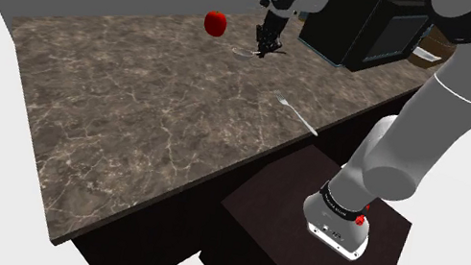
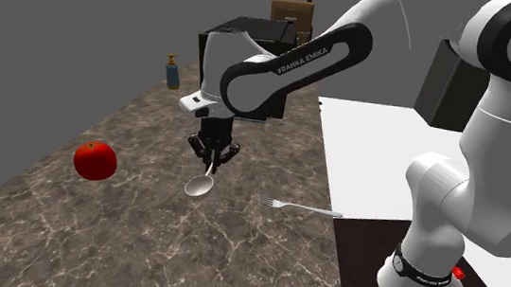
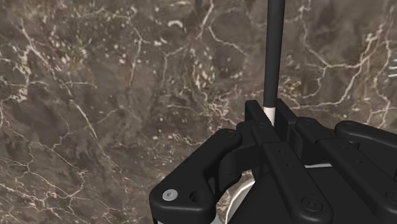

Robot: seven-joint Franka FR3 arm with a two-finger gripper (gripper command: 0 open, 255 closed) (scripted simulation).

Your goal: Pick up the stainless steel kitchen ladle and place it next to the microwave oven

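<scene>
The black two-finger hand (image 2: 213,153) pinches the thin handle of the shiny silver ladle (image 2: 201,184). The ladle's bowl hangs low over the brown marble worktop (image 2: 140,242), near the black microwave oven (image 1: 366,31).

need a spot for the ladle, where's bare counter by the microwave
Bare: the strip between microwave and fork, and the wide stretch past the red fruit and fork, away from the microwave. Tighter between fruit and microwave, where the tool holds the ladle.
</scene>
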